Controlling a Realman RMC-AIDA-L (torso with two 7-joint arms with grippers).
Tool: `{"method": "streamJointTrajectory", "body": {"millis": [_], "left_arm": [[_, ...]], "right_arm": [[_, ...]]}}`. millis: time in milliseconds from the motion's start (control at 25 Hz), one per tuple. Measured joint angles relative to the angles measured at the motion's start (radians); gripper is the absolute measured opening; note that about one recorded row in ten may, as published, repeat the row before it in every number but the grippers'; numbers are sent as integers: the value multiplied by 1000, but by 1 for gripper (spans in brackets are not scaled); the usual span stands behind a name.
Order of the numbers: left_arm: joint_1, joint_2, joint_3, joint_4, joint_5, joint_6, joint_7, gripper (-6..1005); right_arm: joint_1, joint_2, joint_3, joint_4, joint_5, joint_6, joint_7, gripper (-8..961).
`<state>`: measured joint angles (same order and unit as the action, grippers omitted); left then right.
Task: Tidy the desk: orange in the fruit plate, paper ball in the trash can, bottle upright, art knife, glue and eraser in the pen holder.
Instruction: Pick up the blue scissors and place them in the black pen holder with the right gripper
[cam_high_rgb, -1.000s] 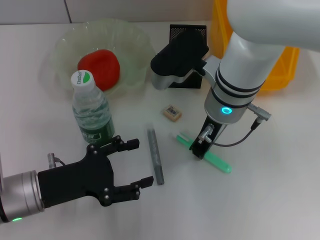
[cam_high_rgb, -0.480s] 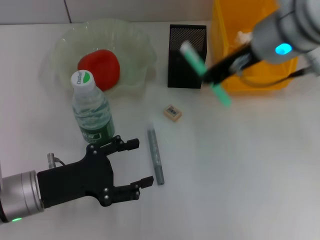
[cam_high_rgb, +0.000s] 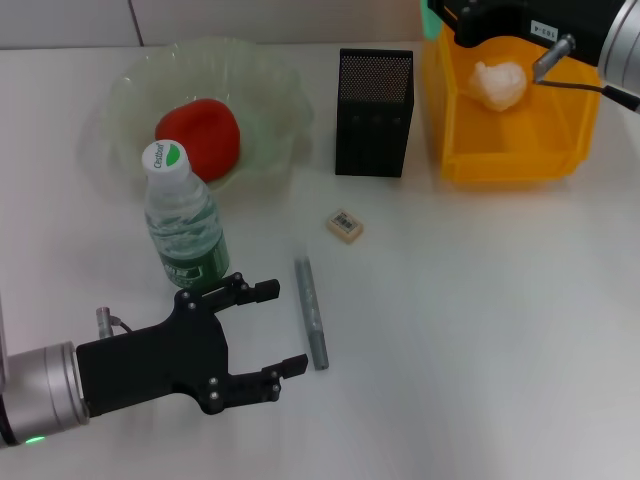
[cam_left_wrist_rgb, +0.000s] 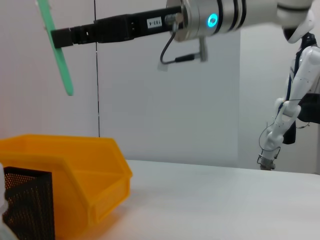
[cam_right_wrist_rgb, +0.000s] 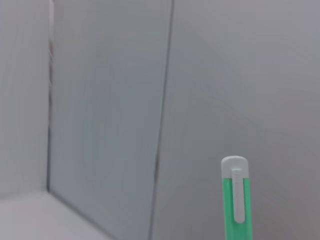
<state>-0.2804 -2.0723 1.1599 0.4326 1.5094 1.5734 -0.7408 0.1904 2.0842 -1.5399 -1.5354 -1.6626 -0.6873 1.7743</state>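
Art knife (cam_left_wrist_rgb: 56, 50): green, held high in the air by the right gripper, roughly upright and slightly tilted, above the yellow bin; its capped end with a pale clip shows in the right wrist view (cam_right_wrist_rgb: 234, 200).
Left gripper (cam_high_rgb: 262, 328): black, low over the table at 7 o'clock in the head view, fingers spread apart and holding nothing.
Bottle (cam_high_rgb: 183, 219): upright, green label, white cap, just beyond the left gripper and in front of the fruit plate.
Fruit plate (cam_high_rgb: 260, 90): pale ruffled bowl at 11 o'clock.
Orange (cam_high_rgb: 198, 136): lying inside the fruit plate.
Glue (cam_high_rgb: 311, 311): grey stick flat on the table near the centre, just beside the left gripper's fingertips, not touching them.
Eraser (cam_high_rgb: 344, 225): small tan block on the table, between the glue and the pen holder.
Pen holder (cam_high_rgb: 373, 99): black mesh box, standing at 12 o'clock, just beside the bin.
Trash can (cam_high_rgb: 460, 140): yellow open bin at 1 o'clock.
Paper ball (cam_high_rgb: 499, 83): white, crumpled, inside the trash can.
Right gripper (cam_left_wrist_rgb: 61, 37): raised above the trash can, clamped on the art knife's upper part.
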Motion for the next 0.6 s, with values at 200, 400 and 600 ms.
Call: {"method": "streamJointTrajectory", "body": {"millis": [200,400,600], "left_arm": [[0,0,0,0,0,0,0,815],[0,0,0,-1,0,1,0,815],[0,0,0,-2,0,3,0,815]], "right_arm": [[65,-1,43,331,589,-144,-584,171],[202,-3,160,703,827,-312,-835,170],[361,-19,256,980,830,-338,-832,170]]}}
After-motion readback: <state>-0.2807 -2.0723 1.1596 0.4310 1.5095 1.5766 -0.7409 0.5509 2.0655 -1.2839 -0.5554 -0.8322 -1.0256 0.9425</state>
